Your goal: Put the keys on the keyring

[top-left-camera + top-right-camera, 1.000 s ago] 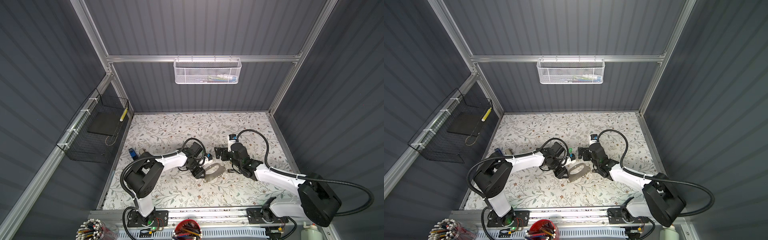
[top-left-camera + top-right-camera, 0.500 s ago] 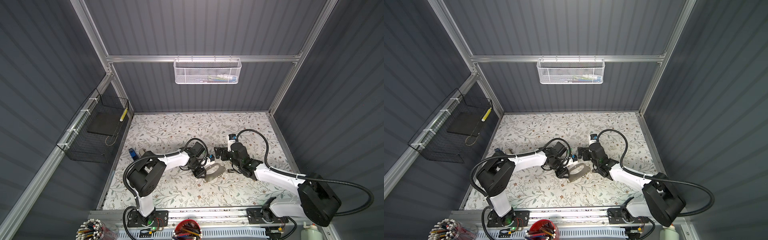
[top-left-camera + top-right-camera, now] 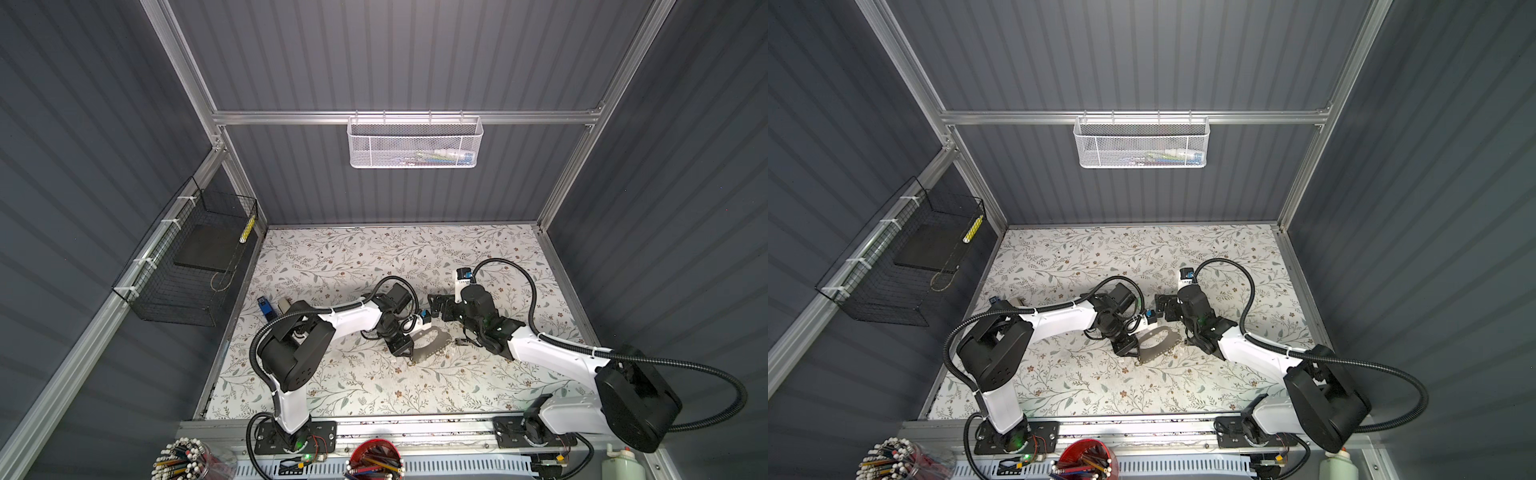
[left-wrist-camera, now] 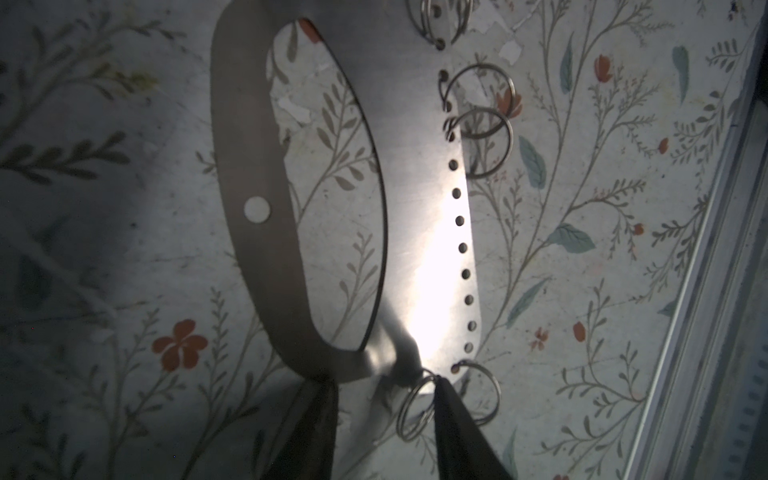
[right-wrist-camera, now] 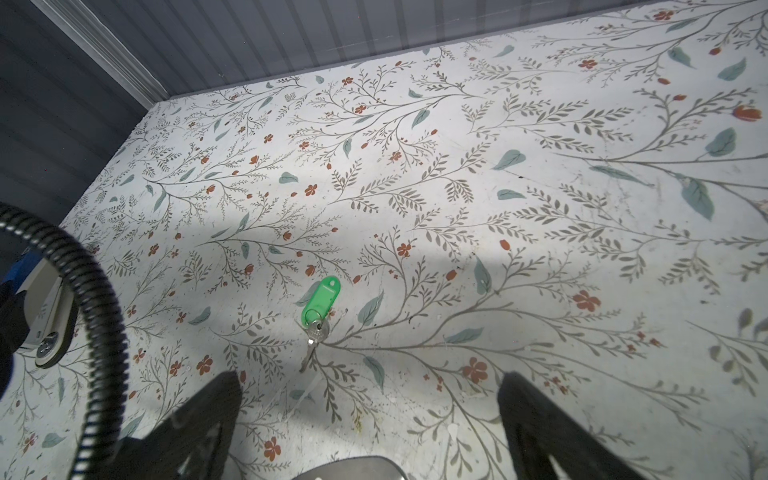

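The keyring (image 3: 438, 347) (image 3: 1163, 351) is a flat grey metal plate with an oval cutout, lying mid-table. In the left wrist view the keyring (image 4: 419, 232) shows a row of holes and several wire loops along one edge. My left gripper (image 3: 405, 351) (image 3: 1128, 348) (image 4: 380, 382) points down at its left end, with its fingers part open at the tip, not yet closed on it, and one loop (image 4: 415, 403) against a finger. The key with the green tag (image 5: 322, 299) lies on the table ahead of my right gripper (image 3: 436, 307) (image 3: 1163, 309) (image 5: 370, 376), which stands wide open and holds nothing.
A blue stapler (image 3: 265, 308) and a grey stapler (image 3: 284, 305) sit at the table's left edge. A black wire basket (image 3: 187, 266) hangs on the left wall and a white mesh basket (image 3: 413, 141) on the back wall. Pencil cups (image 3: 374, 461) stand in front.
My left arm has shifted slightly to the right at the keyring's left end. The right arm has not moved.
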`<action>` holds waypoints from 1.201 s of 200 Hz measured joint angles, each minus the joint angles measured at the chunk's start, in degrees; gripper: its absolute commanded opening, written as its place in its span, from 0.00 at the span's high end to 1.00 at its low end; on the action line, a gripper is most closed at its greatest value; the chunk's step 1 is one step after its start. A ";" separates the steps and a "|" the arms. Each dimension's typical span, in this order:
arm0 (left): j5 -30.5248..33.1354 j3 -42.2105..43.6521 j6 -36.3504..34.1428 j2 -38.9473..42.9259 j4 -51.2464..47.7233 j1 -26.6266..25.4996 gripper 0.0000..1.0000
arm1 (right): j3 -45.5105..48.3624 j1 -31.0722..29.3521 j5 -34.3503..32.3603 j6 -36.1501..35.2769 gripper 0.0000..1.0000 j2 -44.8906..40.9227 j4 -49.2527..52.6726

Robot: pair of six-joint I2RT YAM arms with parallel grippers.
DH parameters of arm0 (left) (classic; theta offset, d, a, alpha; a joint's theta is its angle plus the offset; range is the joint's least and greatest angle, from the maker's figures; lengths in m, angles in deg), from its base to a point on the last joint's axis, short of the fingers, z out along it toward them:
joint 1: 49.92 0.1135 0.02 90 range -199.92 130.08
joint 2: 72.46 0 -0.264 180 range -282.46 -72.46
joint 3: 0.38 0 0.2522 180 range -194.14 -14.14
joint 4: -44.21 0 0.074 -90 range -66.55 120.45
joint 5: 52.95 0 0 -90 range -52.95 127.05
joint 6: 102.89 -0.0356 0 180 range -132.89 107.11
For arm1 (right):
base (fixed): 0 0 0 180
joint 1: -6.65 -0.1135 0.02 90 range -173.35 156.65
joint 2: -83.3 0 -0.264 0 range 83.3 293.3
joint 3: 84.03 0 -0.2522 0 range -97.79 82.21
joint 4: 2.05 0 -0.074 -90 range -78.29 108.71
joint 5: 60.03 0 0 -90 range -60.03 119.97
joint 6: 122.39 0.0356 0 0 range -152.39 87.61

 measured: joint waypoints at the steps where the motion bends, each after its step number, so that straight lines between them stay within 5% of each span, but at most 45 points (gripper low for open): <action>1: 0.07 -0.02 0.00 0.00 -0.02 0.02 0.60 | 0.00 0.00 0.00 0.00 0.02 0.02 0.02; 100: 2.73 -1.42 -0.15 -0.63 -1.66 -0.28 0.63 | -0.68 0.02 0.31 0.00 0.02 0.59 0.50; 240: 5.73 -0.13 1.62 0.17 0.74 -0.46 0.84 | -1.90 0.22 0.87 -0.02 0.02 1.33 1.38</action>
